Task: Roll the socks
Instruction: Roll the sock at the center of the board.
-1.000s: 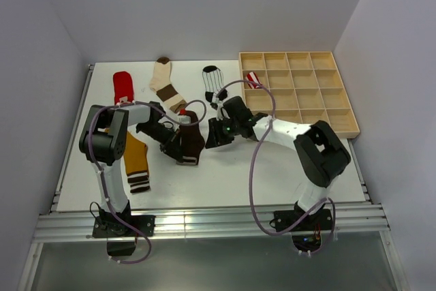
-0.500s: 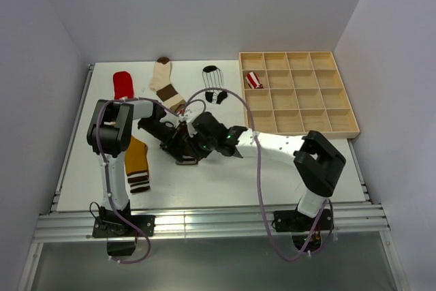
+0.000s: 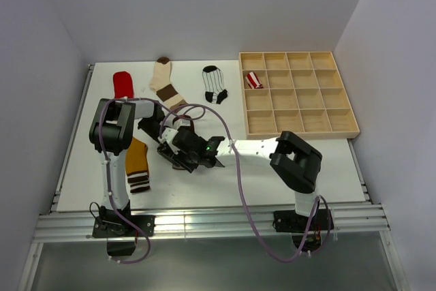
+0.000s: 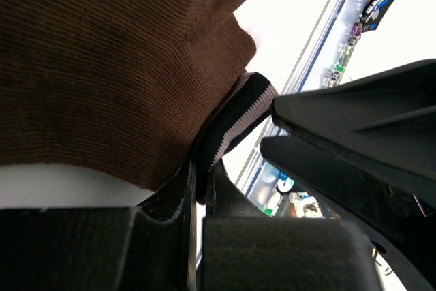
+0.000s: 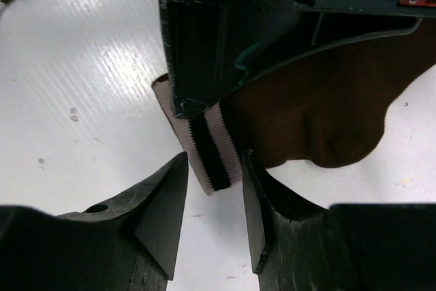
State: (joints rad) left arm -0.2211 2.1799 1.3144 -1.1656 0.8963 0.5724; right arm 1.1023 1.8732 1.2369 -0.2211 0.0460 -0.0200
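Brown sock [image 5: 327, 114] lies on the white table [image 5: 82, 66]. My left gripper [image 4: 199, 185] pinches its striped cuff [image 5: 208, 138] tight. My right gripper [image 5: 214, 158] has slid over from near the black-striped sock [image 3: 215, 85]. Its fingers stand apart, one on each side of that cuff. A black tag [image 4: 381, 1] has letters too blurry to read.

White arms [image 3: 255, 148], black joints [image 3: 297, 161], looping purple cables [image 3: 240, 192].
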